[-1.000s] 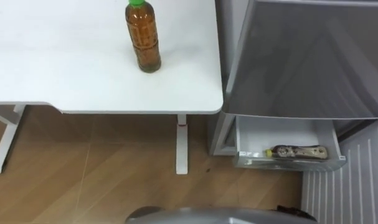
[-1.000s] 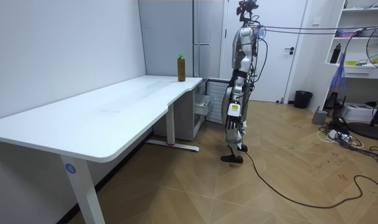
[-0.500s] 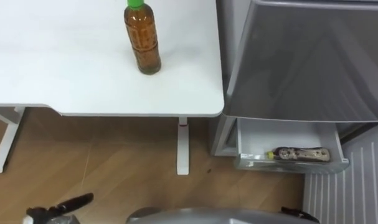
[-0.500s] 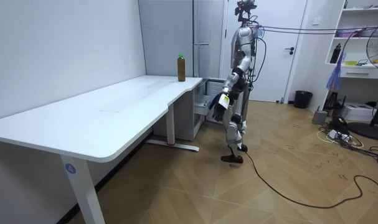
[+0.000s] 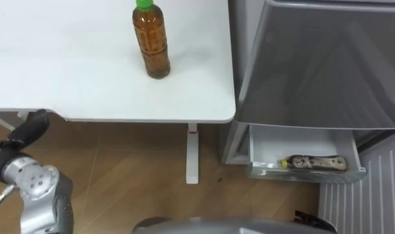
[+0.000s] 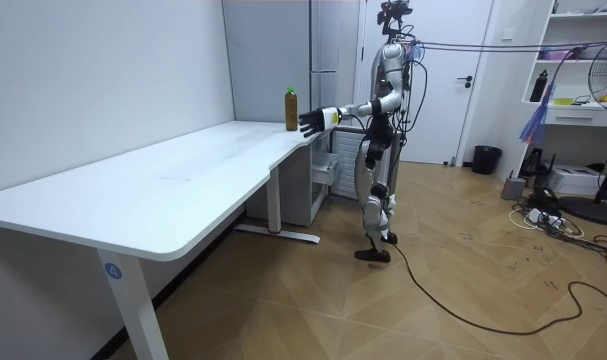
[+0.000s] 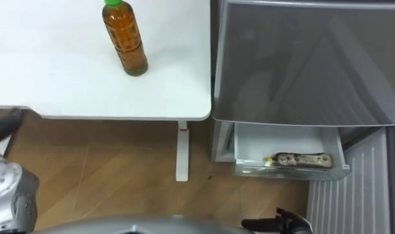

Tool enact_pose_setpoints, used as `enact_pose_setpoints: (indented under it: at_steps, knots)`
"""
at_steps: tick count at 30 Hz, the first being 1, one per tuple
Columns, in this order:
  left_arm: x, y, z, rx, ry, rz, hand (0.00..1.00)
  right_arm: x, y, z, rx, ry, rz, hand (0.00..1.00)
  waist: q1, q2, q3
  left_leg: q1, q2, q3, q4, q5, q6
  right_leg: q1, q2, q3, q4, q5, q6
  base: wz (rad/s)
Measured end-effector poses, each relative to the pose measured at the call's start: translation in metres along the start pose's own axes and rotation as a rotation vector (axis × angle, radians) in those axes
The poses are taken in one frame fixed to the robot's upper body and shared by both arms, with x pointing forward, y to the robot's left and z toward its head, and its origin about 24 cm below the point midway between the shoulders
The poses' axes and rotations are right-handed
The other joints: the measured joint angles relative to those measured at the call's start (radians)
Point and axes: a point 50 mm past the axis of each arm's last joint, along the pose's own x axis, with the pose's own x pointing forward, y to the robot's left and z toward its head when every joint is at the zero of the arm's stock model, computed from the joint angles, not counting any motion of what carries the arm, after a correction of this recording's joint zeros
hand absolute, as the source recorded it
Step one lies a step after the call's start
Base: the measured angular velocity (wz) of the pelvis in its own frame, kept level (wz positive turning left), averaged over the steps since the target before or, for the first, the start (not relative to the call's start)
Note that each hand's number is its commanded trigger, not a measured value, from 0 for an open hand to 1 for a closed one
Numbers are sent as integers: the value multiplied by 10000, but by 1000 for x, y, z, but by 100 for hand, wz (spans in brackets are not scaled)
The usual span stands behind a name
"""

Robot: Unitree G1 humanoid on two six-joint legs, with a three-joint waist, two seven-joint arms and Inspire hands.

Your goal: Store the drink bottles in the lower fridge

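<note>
Robot stands at the far end of the white rectangular desk-table, close beside the tall grey fridge, so both pick-up and drop-off are within reach of one stance. The task's thing, a clear plastic bottle of brown tea with a green cap, is upright on the tabletop near the corner next to the fridge, untouched. Left hand is held out level at bottle height with fingers spread and holding nothing. It is still well to the left of the bottle. The open spread looks like preparation for a side-on wrap around the bottle's body, which suits a tall, narrow, top-heavy thing better than a grab from above. Low in the fridge, a white pull-out drawer is open. A second bottle with a patterned label and yellowish cap lies on its side in it along the front edge, probably because the drawer is too shallow for it to stand. That leaves bare room behind it for the tea bottle. Right hand shows low at the bottom edge of the eye view. It is open and empty. Judgement: reach phase, with one drink stowed and one to fetch.
</note>
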Motion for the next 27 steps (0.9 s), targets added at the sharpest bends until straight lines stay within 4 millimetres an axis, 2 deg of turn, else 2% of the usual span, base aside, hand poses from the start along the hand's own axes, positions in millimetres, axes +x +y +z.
enact_pose_setpoints:
  at_steps: [3,9,16,27]
  knots:
    - [-4,-14,16,-354,-630,-1042,0,0,0,2,-118,-56,81,0,-48,11,3,4,0,-2,-7,-1,0,1,3,7,2,0,1,0]
    - [-5,-25,20,-483,-723,-2148,0,1,1,5,-388,-85,185,0,-292,14,39,17,9,38,-8,-1,-1,-10,7,49,3,1,0,-1]
    - [-8,-34,19,-632,-563,-3393,0,0,-1,2,-30,-98,231,0,-462,49,63,49,-1,54,-9,2,4,7,-9,78,-8,1,2,0]
    - [-27,-59,9,-1175,236,-6273,0,0,-1,6,263,-330,506,0,-795,105,79,59,24,106,-14,3,5,-7,8,122,10,2,3,-1]
